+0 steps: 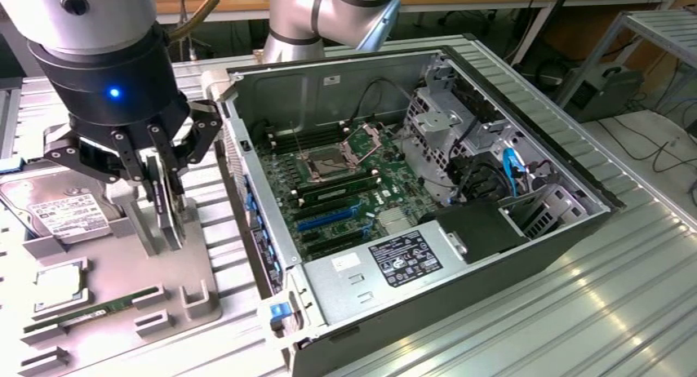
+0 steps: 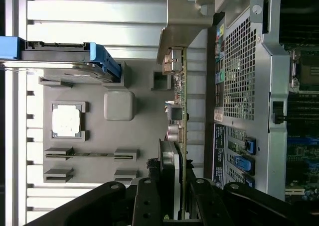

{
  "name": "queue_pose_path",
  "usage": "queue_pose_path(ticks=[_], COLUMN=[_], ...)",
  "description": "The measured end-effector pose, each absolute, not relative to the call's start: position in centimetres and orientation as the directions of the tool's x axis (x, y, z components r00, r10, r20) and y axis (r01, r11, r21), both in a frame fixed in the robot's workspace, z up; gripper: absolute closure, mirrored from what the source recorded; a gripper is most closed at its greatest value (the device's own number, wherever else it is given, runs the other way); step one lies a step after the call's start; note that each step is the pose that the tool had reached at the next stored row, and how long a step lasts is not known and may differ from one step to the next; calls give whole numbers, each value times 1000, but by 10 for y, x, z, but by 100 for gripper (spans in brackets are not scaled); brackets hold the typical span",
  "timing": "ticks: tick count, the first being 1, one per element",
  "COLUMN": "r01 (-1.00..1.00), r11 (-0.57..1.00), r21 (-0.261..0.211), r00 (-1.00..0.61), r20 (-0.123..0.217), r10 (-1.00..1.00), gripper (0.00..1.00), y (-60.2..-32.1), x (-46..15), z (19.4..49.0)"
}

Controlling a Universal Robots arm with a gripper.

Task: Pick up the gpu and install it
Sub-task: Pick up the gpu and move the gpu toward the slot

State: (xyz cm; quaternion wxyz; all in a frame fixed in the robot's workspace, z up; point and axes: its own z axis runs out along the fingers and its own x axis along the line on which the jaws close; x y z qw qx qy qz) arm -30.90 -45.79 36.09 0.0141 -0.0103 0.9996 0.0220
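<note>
The gpu (image 1: pixel 172 230) stands on edge over the grey parts tray (image 1: pixel 120 263), at the exterior view's left beside the open computer case (image 1: pixel 523 255). My gripper (image 1: pixel 163 197) comes down from above with its black fingers closed against both faces of the card. In the wrist view the gpu (image 2: pixel 180 116) shows edge-on, its silvery bracket (image 2: pixel 184 22) at the end away from my gripper (image 2: pixel 174 206). Whether the card rests in its tray holder or hangs just above it, I cannot tell.
A silver hard drive (image 1: pixel 60 210), a CPU (image 1: pixel 60 283) and a green memory stick (image 1: pixel 98 309) lie in the tray. Inside the case the motherboard (image 1: pixel 348 189) has blue slots (image 1: pixel 326 218). The case's rear wall (image 2: pixel 239 71) rises close beside the card.
</note>
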Motion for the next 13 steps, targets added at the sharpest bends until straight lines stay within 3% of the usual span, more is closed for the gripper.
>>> queue_pose_path(ticks=[13], r01=[-21], r11=[999], r21=[44], r00=[-999], r20=[-29], r10=[-20], gripper=[72], y=[-458], x=[-309], z=[390])
